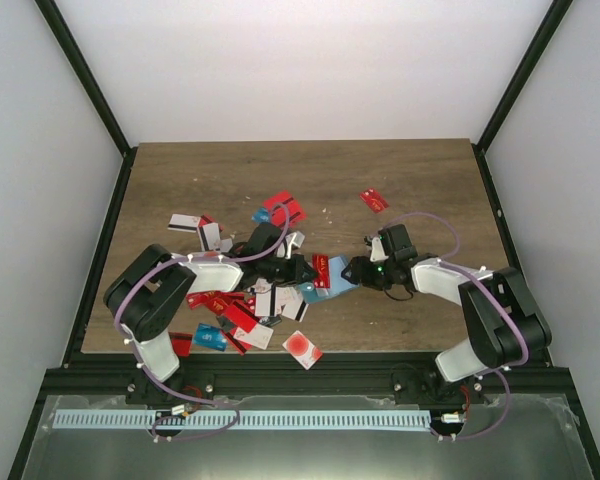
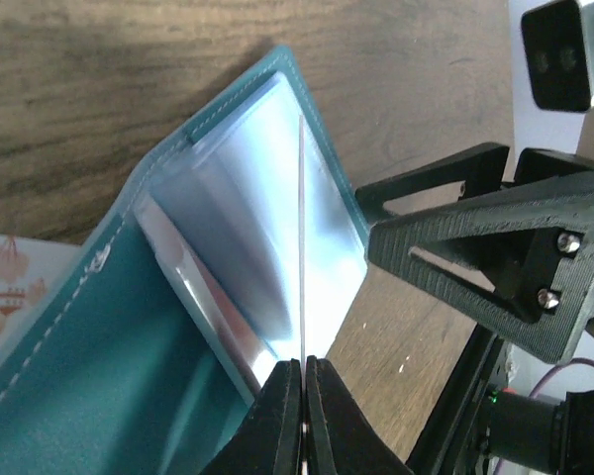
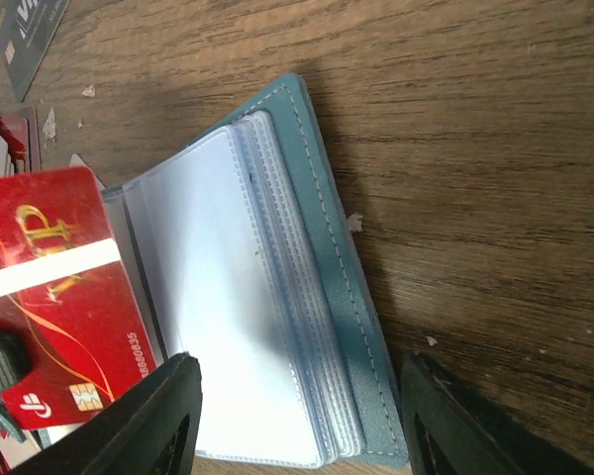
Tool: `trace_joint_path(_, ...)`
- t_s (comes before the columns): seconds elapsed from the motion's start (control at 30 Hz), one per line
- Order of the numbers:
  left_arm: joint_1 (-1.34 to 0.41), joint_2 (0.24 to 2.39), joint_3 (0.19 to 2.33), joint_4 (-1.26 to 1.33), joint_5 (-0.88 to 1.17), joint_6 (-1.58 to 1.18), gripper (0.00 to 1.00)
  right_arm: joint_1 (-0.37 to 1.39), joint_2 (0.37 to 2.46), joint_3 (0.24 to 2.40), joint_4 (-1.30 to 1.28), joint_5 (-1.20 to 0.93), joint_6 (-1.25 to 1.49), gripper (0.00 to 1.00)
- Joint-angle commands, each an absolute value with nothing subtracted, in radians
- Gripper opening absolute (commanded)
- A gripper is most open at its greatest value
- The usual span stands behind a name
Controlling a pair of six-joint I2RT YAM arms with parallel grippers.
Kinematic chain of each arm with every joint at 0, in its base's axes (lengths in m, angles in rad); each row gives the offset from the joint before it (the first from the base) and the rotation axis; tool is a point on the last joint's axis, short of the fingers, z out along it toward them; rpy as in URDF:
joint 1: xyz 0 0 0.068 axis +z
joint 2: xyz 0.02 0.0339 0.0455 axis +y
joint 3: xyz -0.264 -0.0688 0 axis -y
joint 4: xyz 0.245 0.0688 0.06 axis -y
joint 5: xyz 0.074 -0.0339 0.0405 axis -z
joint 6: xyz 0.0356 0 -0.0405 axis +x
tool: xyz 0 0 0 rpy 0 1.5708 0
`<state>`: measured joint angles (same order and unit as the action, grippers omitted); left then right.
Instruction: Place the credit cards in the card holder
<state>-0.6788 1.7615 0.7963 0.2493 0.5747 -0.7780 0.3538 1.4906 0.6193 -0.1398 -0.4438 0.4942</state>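
The teal card holder (image 1: 339, 274) lies open on the wood between my two grippers, its clear pockets fanned up (image 3: 218, 327). My left gripper (image 2: 303, 371) is shut on a red VIP credit card (image 3: 49, 307), seen edge-on (image 2: 302, 247) in the left wrist view, standing against the holder's open pockets (image 2: 99, 396). In the top view the left gripper (image 1: 305, 270) holds this card (image 1: 321, 270) at the holder's left side. My right gripper (image 3: 297, 435) is open, its jaws on either side of the holder's stacked pockets and cover (image 3: 327, 267), at the holder's right side (image 1: 358, 270).
A heap of credit cards (image 1: 240, 310), mostly red, lies under and around the left arm. A single red card (image 1: 374, 200) lies further back. A white card with a red dot (image 1: 302, 347) is near the front edge. A dark card (image 3: 30, 35) lies beyond the holder.
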Motion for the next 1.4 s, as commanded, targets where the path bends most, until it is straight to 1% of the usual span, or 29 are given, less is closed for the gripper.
trace_joint_path(0.0, -0.682, 1.750, 0.804, 0.168, 0.623, -0.773, 0.04, 0.350, 1.484, 0.584, -0.139, -0.432, 0.497, 0.57)
trace_joint_path(0.2, -0.683, 1.729, 0.802, 0.110, 0.644, -0.776, 0.04, 0.350, 1.500, 0.569, -0.130, -0.414, 0.489, 0.57)
trace_joint_path(0.43, -0.683, 1.710, 0.796, 0.038, 0.647, -0.760, 0.04, 0.351, 1.516, 0.556, -0.138, -0.390, 0.480, 0.50)
trace_joint_path(1.03, -0.679, 1.775, 0.827, 0.007, 0.725, -0.790, 0.04, 0.351, 1.516, 0.549, -0.133, -0.406, 0.473, 0.49)
trace_joint_path(1.37, -0.668, 1.851, 0.891, -0.032, 0.737, -0.782, 0.04, 0.351, 1.505, 0.542, -0.127, -0.420, 0.472, 0.49)
